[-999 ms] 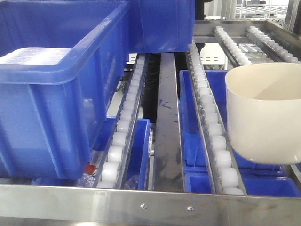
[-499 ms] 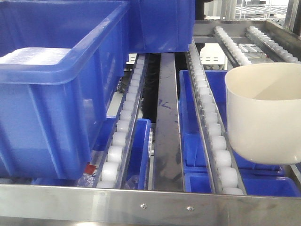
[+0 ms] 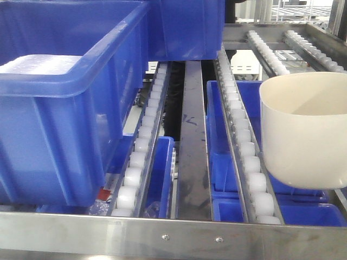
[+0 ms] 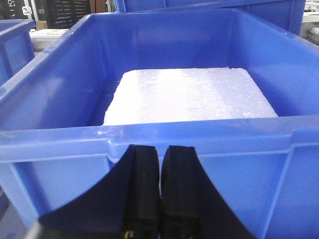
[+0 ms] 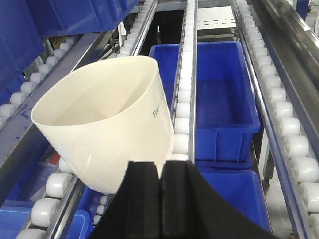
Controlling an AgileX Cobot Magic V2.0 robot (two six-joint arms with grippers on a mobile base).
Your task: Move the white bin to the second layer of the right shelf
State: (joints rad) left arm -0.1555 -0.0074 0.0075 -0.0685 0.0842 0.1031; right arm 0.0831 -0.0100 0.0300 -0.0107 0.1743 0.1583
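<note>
My right gripper (image 5: 160, 186) had its two black fingers (image 5: 143, 199) pressed together with no visible gap, sitting just below the white bin (image 5: 107, 132); whether they pinched the bin's near wall could not be told from the wrist view. My left gripper (image 4: 159, 174) was likewise closed, fingers (image 4: 142, 189) together, holding nothing, just in front of the near wall of a large blue crate (image 4: 209, 169) containing a white foam slab (image 4: 189, 94). The white bin (image 3: 306, 130) sat tilted over the roller rails of the right shelf second layer (image 3: 246, 157), its open mouth leaning toward the steel front lip (image 3: 173, 235). Left of the white bin, past a flat steel divider strip (image 3: 192, 146), the large blue crate occupied the neighbouring lane. Below the rails by the white bin, smaller blue bins (image 5: 222, 94) stood on a lower level.
</note>
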